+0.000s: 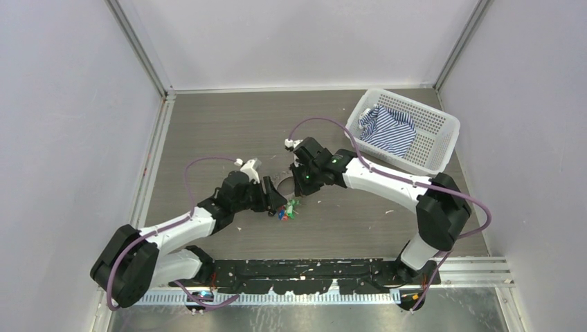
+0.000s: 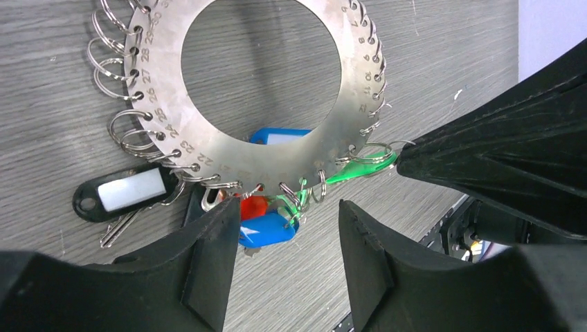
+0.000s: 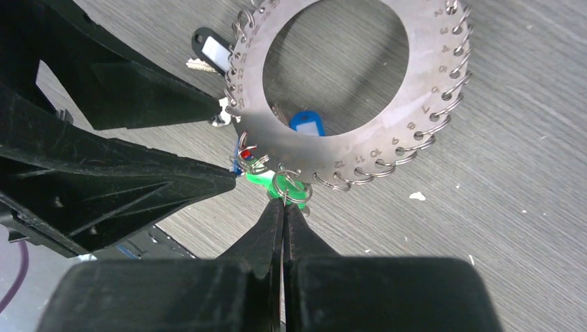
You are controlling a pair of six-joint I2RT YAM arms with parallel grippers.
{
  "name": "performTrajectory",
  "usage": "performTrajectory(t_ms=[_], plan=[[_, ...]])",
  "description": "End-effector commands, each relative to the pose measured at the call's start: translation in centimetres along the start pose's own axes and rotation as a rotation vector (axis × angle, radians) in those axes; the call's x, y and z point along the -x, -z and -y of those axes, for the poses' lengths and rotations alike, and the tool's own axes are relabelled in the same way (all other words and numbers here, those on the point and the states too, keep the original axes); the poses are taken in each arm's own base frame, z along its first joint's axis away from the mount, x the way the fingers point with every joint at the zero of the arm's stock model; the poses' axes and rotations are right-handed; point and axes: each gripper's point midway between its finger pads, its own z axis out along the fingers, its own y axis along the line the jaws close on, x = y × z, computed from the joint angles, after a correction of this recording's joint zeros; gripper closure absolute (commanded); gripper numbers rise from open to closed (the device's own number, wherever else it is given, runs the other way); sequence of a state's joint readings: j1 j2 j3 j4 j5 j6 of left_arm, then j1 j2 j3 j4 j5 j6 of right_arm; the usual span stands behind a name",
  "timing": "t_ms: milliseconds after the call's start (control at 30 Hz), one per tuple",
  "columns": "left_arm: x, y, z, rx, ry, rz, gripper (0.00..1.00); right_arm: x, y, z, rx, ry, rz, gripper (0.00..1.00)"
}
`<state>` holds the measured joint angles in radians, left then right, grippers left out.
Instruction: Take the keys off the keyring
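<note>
The keyring (image 2: 277,149) is a flat grey numbered disc with small split rings round its rim, held up above the table. It also shows in the right wrist view (image 3: 387,131) and is mostly hidden in the top view (image 1: 285,184). The keys hang at its near rim: a black tag (image 2: 124,194), blue tag (image 2: 266,232), red tag (image 2: 253,206) and green key (image 2: 360,169). My left gripper (image 2: 287,242) is open, its jaws on either side of the blue and red tags. My right gripper (image 3: 284,202) is shut, its tips pinching the green key's (image 3: 266,181) small split ring.
A white perforated basket (image 1: 443,124) holding a striped cloth (image 1: 391,131) stands at the back right. Both arms meet over the table's middle (image 1: 273,200) (image 1: 299,181). White walls close in the table on three sides.
</note>
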<state>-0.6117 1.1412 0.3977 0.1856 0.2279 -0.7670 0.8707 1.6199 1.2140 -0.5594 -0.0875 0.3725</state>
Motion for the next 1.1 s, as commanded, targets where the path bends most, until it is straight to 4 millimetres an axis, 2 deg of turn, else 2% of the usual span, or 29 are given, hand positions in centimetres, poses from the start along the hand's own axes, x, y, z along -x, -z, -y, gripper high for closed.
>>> performTrajectory(t_ms=[0, 67, 167, 233, 400, 567, 733, 900, 1067], plan=[[0.1, 0.5, -0.1, 0.023, 0.011, 0.011, 0.47, -1.1, -0.2, -1.0, 0.039, -0.016, -0.073, 0.99], [0.0, 0.5, -0.6, 0.048, 0.011, 0.010, 0.48, -3.1, -0.8, 0.3, -0.013, -0.026, -0.151, 0.99], [0.2, 0.3, -0.8, 0.063, 0.013, 0.016, 0.50, -5.6, -1.7, 3.2, -0.157, -0.027, -0.257, 0.99], [0.5, -0.1, -0.6, 0.060, 0.017, 0.016, 0.50, -5.8, -2.4, 5.1, -0.258, -0.030, -0.247, 0.99], [1.1, -1.0, 0.0, 0.039, 0.032, 0.022, 0.53, -5.0, -4.0, 5.5, -0.263, -0.062, -0.159, 0.97], [1.0, -1.0, 0.1, 0.043, 0.018, -0.002, 0.53, -4.1, -1.9, 6.4, -0.271, -0.166, -0.028, 0.61], [1.0, -0.8, 0.7, 0.023, -0.005, -0.020, 0.53, -4.4, -0.5, 7.3, -0.326, -0.302, 0.045, 0.52], [1.6, -0.6, 2.0, -0.019, -0.022, -0.018, 0.53, -3.9, -0.9, 6.1, -0.287, -0.397, 0.116, 0.39], [1.9, -0.6, 2.9, -0.032, -0.027, -0.014, 0.52, -4.7, -2.2, 5.2, -0.340, -0.347, 0.096, 0.30]])
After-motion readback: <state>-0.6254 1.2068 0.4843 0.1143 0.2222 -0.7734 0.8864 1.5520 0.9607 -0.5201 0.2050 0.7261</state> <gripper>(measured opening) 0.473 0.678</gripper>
